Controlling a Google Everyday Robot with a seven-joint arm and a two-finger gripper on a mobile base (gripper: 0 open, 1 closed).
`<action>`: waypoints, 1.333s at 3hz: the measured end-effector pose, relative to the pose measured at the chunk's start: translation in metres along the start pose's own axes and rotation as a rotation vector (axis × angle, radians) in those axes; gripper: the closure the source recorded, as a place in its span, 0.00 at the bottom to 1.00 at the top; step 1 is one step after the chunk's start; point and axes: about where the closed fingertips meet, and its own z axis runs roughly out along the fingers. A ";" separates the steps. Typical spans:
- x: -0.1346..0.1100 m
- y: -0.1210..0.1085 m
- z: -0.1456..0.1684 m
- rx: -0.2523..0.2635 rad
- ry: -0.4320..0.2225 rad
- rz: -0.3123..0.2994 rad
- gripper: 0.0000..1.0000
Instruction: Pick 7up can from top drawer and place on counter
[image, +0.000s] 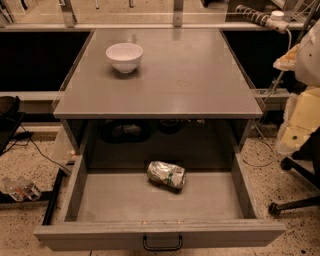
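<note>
Drawer (100, 235) open, dented can (166, 175) lying inside; white bowl (124, 56) on tabletop (190, 85); tool (300, 116) at right edge, grip state unclear.

No words can be read on the can (166, 175), only green and white patches. The tool is partly out of sight.

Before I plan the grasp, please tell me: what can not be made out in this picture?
Camera view:
The gripper is not fully in view; its cream parts show, cut by the right edge.
The 7up can lies in the top drawer; its label is too small to read.
The dark items behind the drawer are shadowed by the counter.
</note>
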 end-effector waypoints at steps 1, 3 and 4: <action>-0.002 0.000 -0.001 0.017 0.001 -0.005 0.00; -0.041 0.044 0.071 -0.021 -0.056 -0.123 0.00; -0.056 0.061 0.121 -0.031 -0.144 -0.171 0.00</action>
